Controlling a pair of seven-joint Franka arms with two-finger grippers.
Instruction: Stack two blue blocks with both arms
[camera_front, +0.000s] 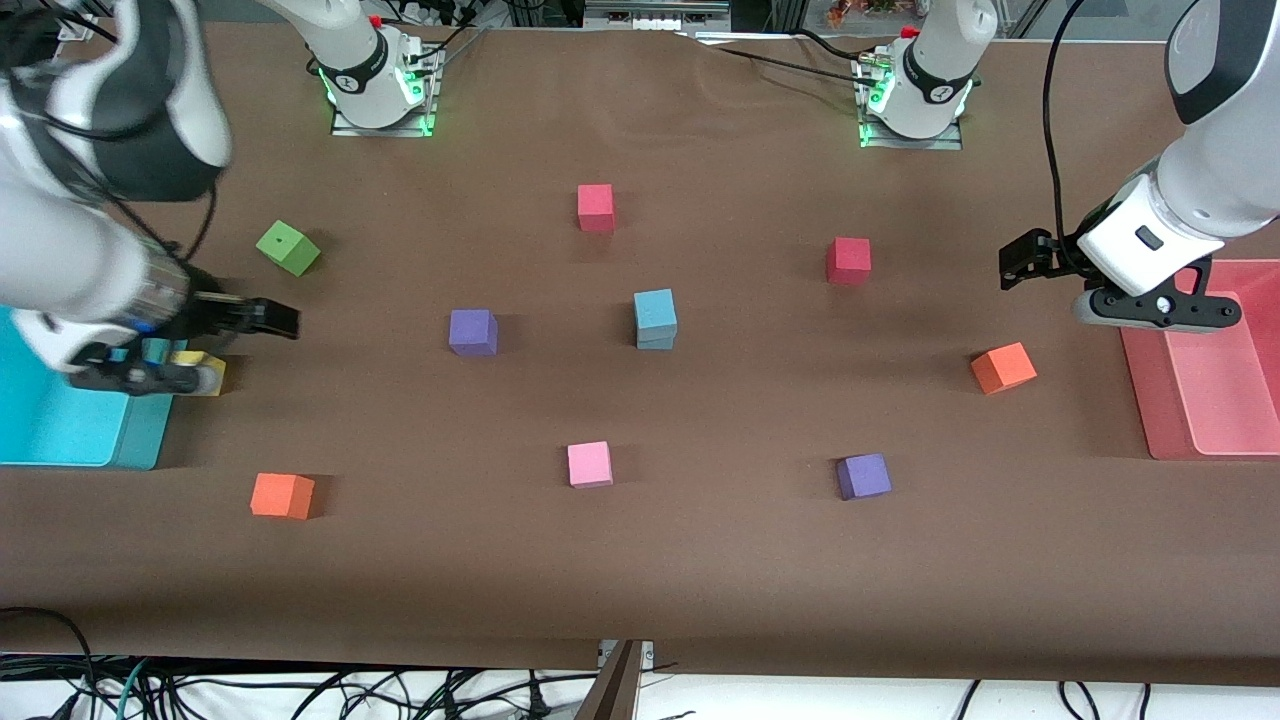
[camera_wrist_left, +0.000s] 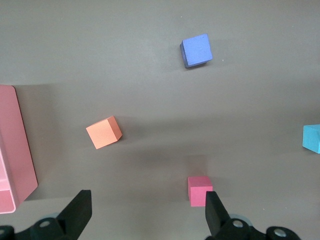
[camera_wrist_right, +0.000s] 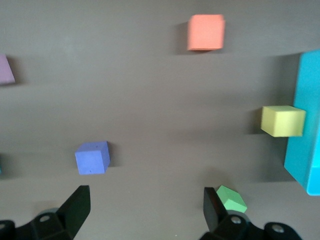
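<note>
Starting at the bottom of the front frame, you find an orange cube (camera_front: 281, 496) at lower left, a pink cube (camera_front: 590, 464) at lower centre and a purple cube (camera_front: 863, 476) at lower right, all resting on the brown counter (camera_front: 700, 580).

Moving up the frame, you see a second orange cube (camera_front: 1002, 367) at centre right, near the red tray (camera_front: 1150, 400) at the right edge. At the left edge, a yellow cube (camera_front: 205, 372) sits just beside the cyan bin (camera_front: 60, 430).

In the middle of the frame, you find the two blue blocks (camera_front: 655, 318) stacked one on the other, with another purple cube (camera_front: 472, 332) in the same row, closer to the frame's left.

The right claw (camera_front: 265, 318) hangs at centre left, over the counter above the yellow cube; its jaws stand wide and hold nothing. The left claw (camera_front: 1020, 262) hangs at centre right over the counter, just beside the red tray; its jaws stand wide and empty as well.

Higher up, you see a green cube (camera_front: 288, 247) tilted at upper left, one red cube (camera_front: 849, 260) at upper right and another red cube (camera_front: 596, 207) at upper centre. Both arm bases stand along the top edge.
</note>
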